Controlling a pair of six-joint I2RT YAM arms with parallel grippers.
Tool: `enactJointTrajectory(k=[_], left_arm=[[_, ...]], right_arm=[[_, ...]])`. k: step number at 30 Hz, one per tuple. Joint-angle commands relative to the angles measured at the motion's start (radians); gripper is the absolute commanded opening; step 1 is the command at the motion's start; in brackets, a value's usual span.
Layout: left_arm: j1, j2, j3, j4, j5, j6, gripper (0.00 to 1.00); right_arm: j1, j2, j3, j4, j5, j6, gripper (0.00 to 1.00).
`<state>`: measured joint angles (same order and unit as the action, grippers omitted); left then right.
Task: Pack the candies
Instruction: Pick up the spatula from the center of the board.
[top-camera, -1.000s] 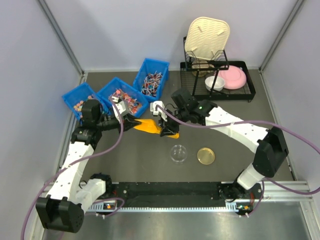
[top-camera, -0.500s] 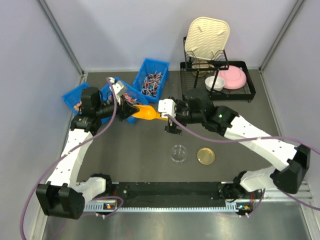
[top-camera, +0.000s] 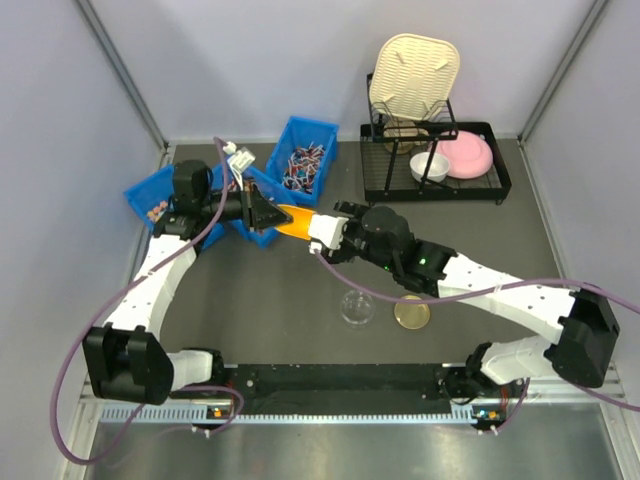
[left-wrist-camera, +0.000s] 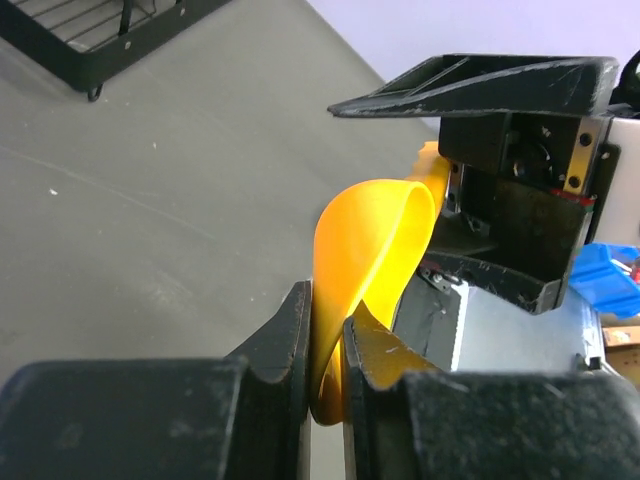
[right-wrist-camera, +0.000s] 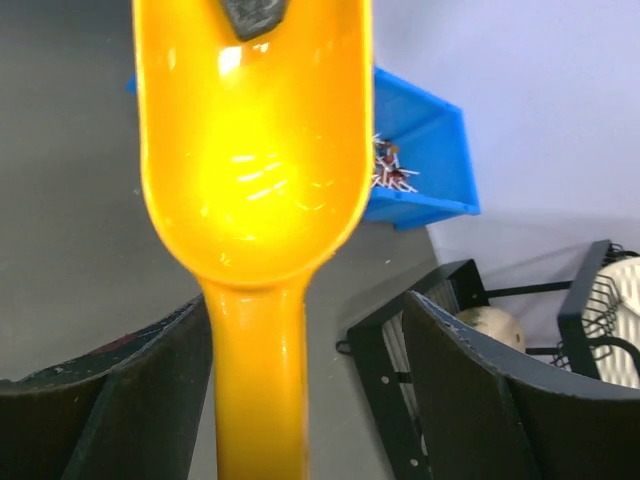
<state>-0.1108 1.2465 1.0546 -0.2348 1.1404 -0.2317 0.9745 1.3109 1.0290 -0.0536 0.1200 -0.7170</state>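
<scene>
Currently: scoop hand-over

Clamped, the left claw pinches the rim of the empty yellow scoop; the right claw straddles its handle, jaws parted. Behind, the candies lie in the middle blue bin, mostly hidden. Next, probably: right closes, left releases.

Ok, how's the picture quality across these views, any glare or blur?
Right wrist: a bright glare patch on the yellow scoop, the right gripper's fingers dark and soft at the bottom. Left wrist: the left gripper's fingers blurred up close, the scoop sharper. Top external: even light, sharp, only faint shadows.
</scene>
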Motion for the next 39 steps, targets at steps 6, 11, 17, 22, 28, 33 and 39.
enactJointTrajectory(k=[6,11,17,22,28,33,39], left_arm=[[0.000,-0.045,-0.083,0.258,0.217,-0.216,0.00],[0.002,-0.021,-0.091,0.267,0.205,-0.228,0.00],[0.002,-0.001,-0.108,0.290,0.200,-0.256,0.00],[0.002,0.004,-0.140,0.357,0.199,-0.323,0.00],[0.002,0.004,-0.151,0.382,0.200,-0.343,0.00],[0.002,-0.005,-0.163,0.402,0.203,-0.354,0.00],[0.003,-0.007,-0.186,0.416,0.194,-0.354,0.00]], right_arm=[[0.004,-0.122,-0.069,0.075,-0.103,-0.013,0.63],[0.004,-0.157,-0.089,0.026,-0.189,-0.009,0.58],[0.006,-0.145,-0.086,0.009,-0.253,0.005,0.51],[0.030,-0.110,-0.072,0.018,-0.234,0.004,0.51],[0.067,-0.065,-0.070,0.046,-0.168,-0.013,0.63],[0.079,-0.048,-0.075,0.101,-0.145,-0.010,0.61],[0.079,-0.084,-0.070,0.104,-0.141,-0.002,0.54]])
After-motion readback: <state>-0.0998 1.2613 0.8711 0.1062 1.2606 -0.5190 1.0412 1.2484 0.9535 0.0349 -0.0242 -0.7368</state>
